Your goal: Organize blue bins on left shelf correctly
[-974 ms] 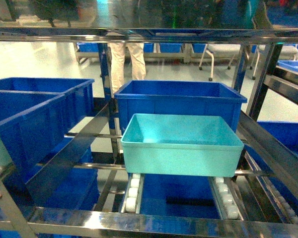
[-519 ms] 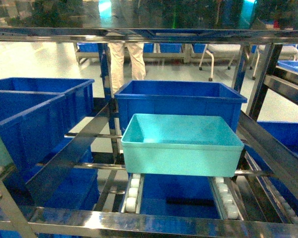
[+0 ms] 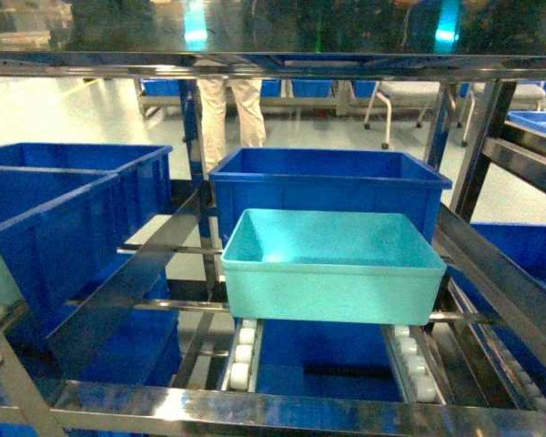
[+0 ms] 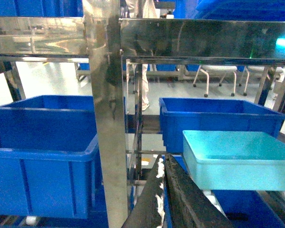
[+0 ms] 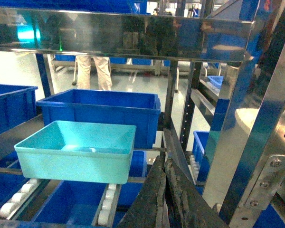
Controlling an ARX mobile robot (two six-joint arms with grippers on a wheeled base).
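In the left wrist view the left gripper (image 4: 165, 190) shows as two dark, worn fingers pressed together with nothing between them, their lower part cut off by the frame edge; it sits near the light turquoise rectangular plastic tub (image 4: 235, 159), low and to the tub's left, not touching it. The right gripper (image 5: 165, 192) looks the same in the right wrist view: dark fingers closed against each other, empty, low and to the tub's (image 5: 78, 149) right. Neither gripper appears in the head view. The tub (image 3: 332, 264) stands upright and empty on the shiny steel-bar flow rack (image 3: 255, 64), resting on two tracks of small white rollers (image 3: 243, 350) that run out from under its front wall. Directly behind the tub, touching or nearly so, stands a darker royal-blue plastic crate (image 3: 328, 187); the contact line is hidden by the tub's rim. To the tub's left are more royal-blue crates (image 3: 64, 218), partly cut off. Beyond the rack, past the crate, a person's legs in pale trousers (image 3: 232, 114) are visible, the upper body hidden by the top rail.
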